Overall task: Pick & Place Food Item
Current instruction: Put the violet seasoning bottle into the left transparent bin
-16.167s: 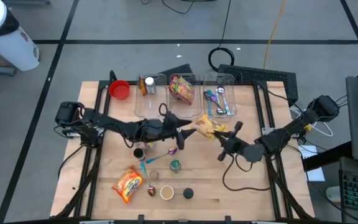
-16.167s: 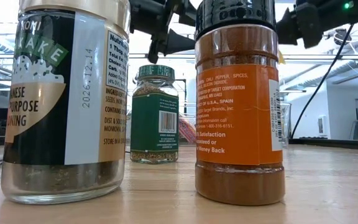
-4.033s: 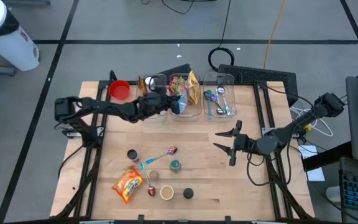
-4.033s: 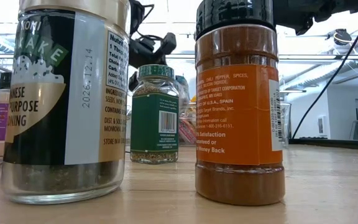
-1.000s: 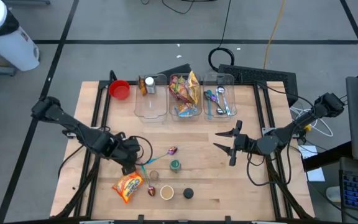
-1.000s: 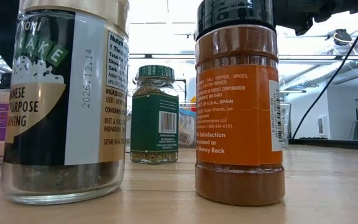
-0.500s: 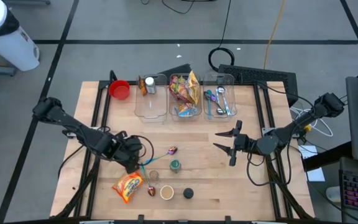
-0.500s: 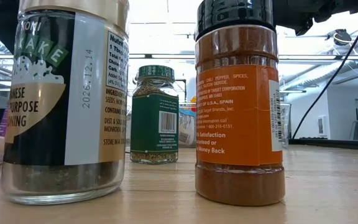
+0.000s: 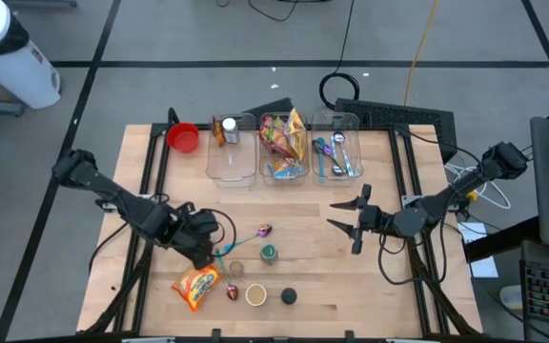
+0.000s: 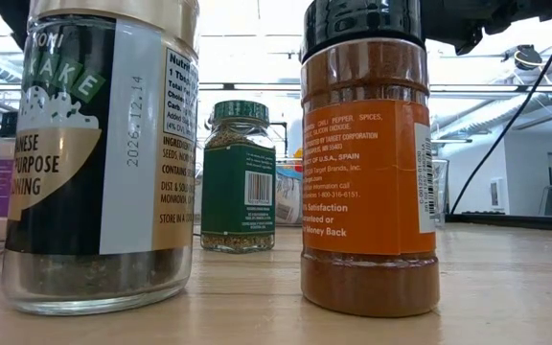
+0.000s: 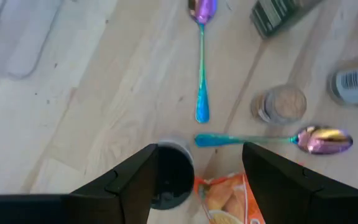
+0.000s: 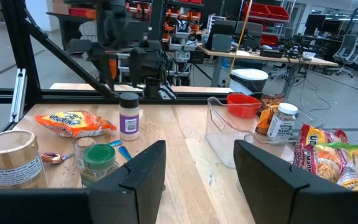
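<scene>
Left gripper [image 11: 194,171] spread, empty, above the orange snack bag [image 9: 196,284]; ease lower, centre the bag between the fingers, then close; right gripper [image 9: 343,226] waits open mid-table.

From above, the left gripper [image 9: 201,250] covers a dark-capped bottle [image 11: 169,182] on the table's left part, and its wrist view cuts off an orange snack bag [image 11: 229,198]. At table height, two near spice jars [image 10: 99,153] run past the top edge.
</scene>
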`<move>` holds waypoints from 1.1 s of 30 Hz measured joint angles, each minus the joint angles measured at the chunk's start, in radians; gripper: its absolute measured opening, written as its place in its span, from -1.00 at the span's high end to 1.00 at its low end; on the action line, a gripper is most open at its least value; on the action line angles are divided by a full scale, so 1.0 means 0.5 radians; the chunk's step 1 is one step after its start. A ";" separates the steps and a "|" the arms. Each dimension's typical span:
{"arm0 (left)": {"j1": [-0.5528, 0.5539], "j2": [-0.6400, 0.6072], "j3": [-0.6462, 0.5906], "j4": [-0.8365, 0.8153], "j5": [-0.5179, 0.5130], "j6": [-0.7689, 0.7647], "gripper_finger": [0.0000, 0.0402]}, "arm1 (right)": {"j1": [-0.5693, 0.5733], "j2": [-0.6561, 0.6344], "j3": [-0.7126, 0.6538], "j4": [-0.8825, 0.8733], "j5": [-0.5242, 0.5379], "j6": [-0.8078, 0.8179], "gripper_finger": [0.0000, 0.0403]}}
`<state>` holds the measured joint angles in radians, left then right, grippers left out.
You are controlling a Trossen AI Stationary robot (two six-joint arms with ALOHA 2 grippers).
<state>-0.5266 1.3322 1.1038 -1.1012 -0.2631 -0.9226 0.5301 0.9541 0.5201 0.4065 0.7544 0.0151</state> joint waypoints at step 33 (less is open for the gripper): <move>0.134 0.110 -0.050 -0.256 0.241 -0.048 -0.57 | 0.000 0.000 -0.001 -0.031 -0.002 0.000 0.09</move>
<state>-0.4598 1.3874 1.0787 -1.2291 -0.1425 -0.9468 0.5301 0.9543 0.5198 0.3908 0.7534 0.0151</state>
